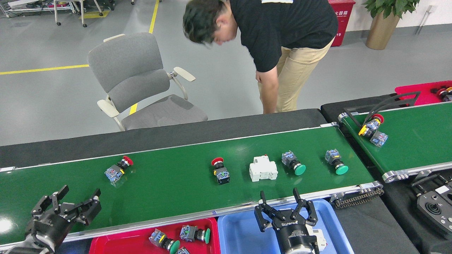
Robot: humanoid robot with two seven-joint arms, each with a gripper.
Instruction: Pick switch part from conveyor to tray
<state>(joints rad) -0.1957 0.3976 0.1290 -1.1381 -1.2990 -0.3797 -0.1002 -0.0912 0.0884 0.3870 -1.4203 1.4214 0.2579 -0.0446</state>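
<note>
Both sets of jaws stand spread apart and hold nothing: the right gripper [285, 211] hangs over the blue tray [240, 231] at the near rail of the conveyor [176, 190], and the left gripper [67, 204] sits over the belt's near left part.

Five parts lie on the green belt. A red-capped switch [117, 169] lies on its side at the left, its long axis slanting, cap toward the far right. Near the middle, a second red-capped switch [220, 169] lies with its cap toward the far rail and its dark body toward the robot. Just right of it sits a white breaker [263, 168]. Further right, two green-capped switches [293, 163] and [336, 162] lie roughly parallel, each with its cap toward the near right.

In front of the belt, the red tray [141, 243] holds green-capped switches [195, 234]. A white part shows partly behind the right gripper in the blue tray.

To the right, a shorter second belt [420, 137] carries two more switches. Beyond the black worktop [141, 139], a person [275, 38] bends forward beside a grey chair [141, 84].
</note>
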